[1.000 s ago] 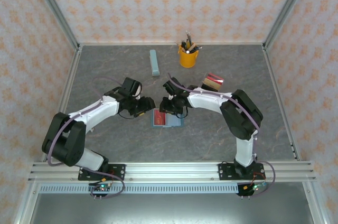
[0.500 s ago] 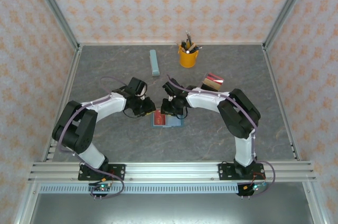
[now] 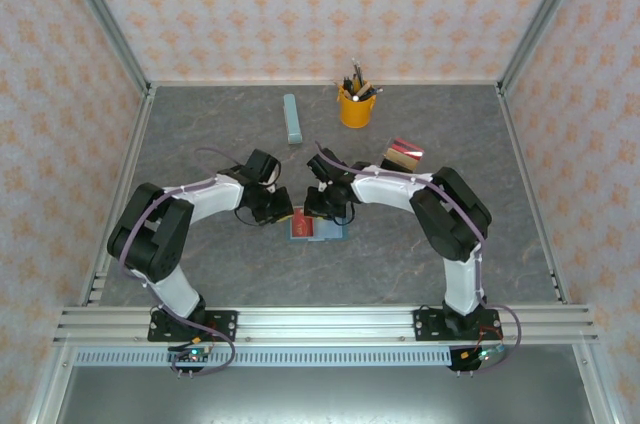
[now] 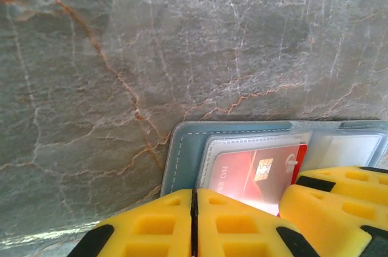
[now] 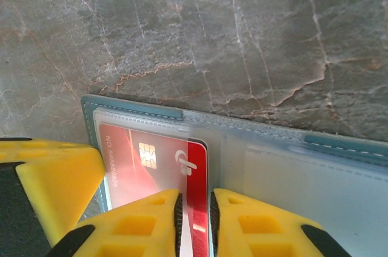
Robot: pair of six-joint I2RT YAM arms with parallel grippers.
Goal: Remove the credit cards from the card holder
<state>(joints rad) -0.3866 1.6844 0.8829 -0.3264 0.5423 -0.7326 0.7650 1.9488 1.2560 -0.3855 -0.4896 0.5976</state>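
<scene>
The teal card holder (image 3: 328,230) lies open and flat on the desk (image 3: 400,274), with both my arms meeting over it. My left jaws are nearly shut at the holder's left edge. Whether they bear down on the flap I cannot tell, but I judge that pinning it is their job here. My right jaws are parted over the exposed edge of the red credit card (image 5: 151,166), most of which sits under the holder's clear pocket.

The step in hand is drawing that card out. To do it well I should pull flat along the pocket toward its open side, staying low. Lifting would likely fold the holder or carry it along. My grip will be only on a thin strip of card, so the pull should be slow and straight. If the holder starts to drag, the left jaws need more weight on it. Other credit cards (image 3: 403,155) lie well apart, beyond the holder's far right.
</scene>
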